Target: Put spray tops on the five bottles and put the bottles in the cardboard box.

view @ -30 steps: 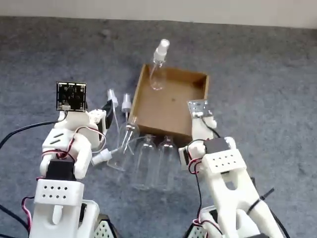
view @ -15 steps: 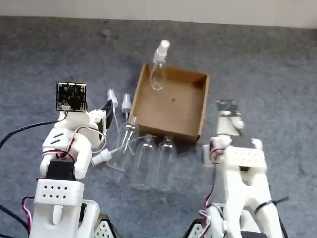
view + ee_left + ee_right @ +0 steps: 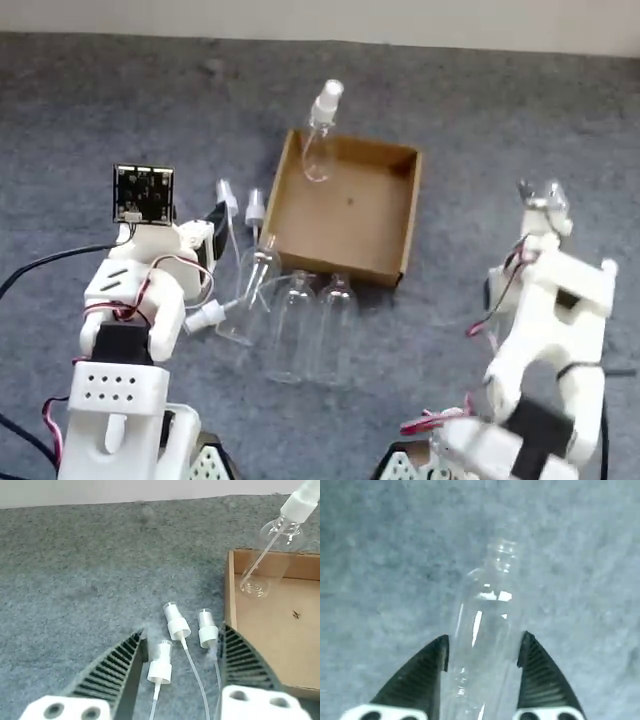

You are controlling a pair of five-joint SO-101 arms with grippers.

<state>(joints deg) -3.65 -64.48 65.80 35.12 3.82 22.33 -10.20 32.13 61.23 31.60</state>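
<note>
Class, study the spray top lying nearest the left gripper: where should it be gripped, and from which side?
Probably best to take the spray top by its white collar, from above: it lies flat on the carpet, and its tube is thin.

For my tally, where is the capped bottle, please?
High view: the clear plastic bottle with white spray top leans inside the brown cardboard box, far-left corner.

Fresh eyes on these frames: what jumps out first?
The right pincer grips a bare bottle out to the right of the box. One capped bottle leans in the box's far corner, while the open left pincer hangs over three loose spray tops left of the box.
</note>
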